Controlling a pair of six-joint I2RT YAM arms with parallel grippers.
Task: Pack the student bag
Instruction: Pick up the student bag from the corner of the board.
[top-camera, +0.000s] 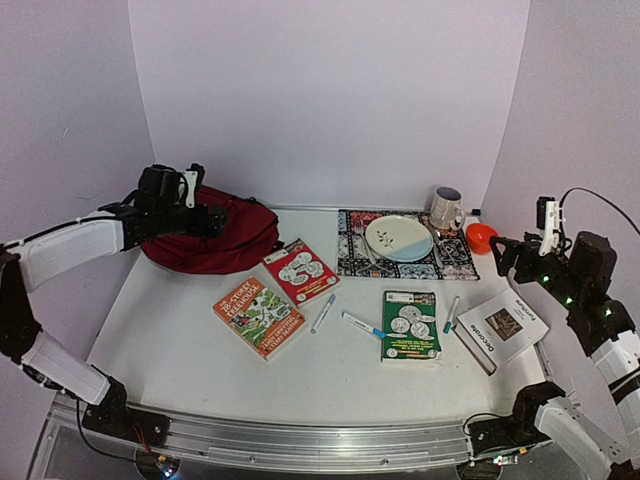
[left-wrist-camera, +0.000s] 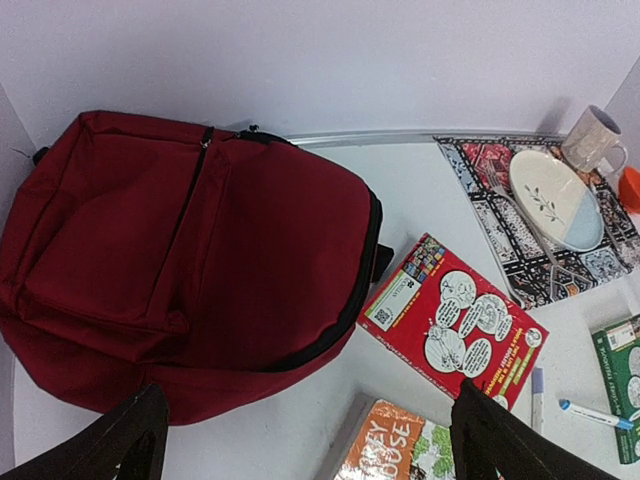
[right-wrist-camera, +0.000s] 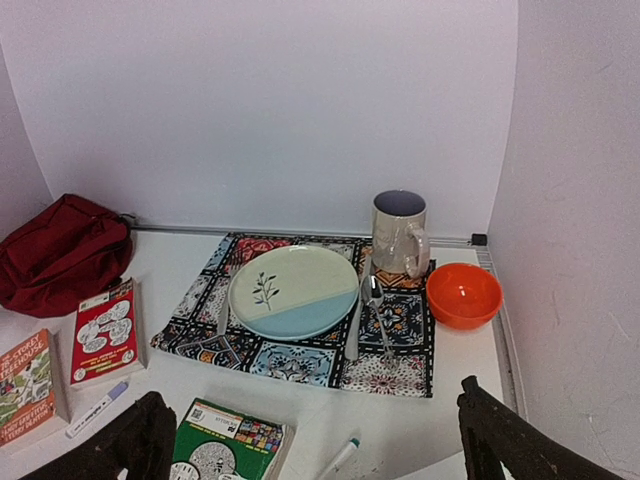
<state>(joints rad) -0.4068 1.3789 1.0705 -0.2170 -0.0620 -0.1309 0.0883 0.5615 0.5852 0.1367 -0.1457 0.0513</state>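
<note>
A white table (top-camera: 170, 350) enclosed by plain pale walls (top-camera: 330, 100) on three sides, with a metal rail along its near edge. The left gripper (left-wrist-camera: 308, 405) hangs in the air with its two dark fingers (left-wrist-camera: 110, 445) spread wide, holding nothing and touching nothing. The student bag (left-wrist-camera: 190, 260), dark red with its black zipper shut, lies flat directly below and ahead of that gripper, pushed up against the back wall. Ahead and to the gripper's right, a red book (left-wrist-camera: 455, 320) rests just beside the bag, and an orange book (left-wrist-camera: 395, 445) lies under the right finger.

The right gripper (right-wrist-camera: 310, 415) also stands fully apart and empty, raised above the table. Straight ahead of it is a patterned placemat (right-wrist-camera: 290, 365) carrying a green-and-blue plate (right-wrist-camera: 293, 290), a spoon (right-wrist-camera: 373, 295) and a cream mug (right-wrist-camera: 398, 232); an orange bowl (right-wrist-camera: 463, 294) sits ahead and to its right, just off the mat. A green book (right-wrist-camera: 225, 455) lies below, close to its left finger, with the bag well away to its far left. Three markers (top-camera: 323, 313) and a white booklet (top-camera: 503, 327) lie between the two arms and near the right one.
</note>
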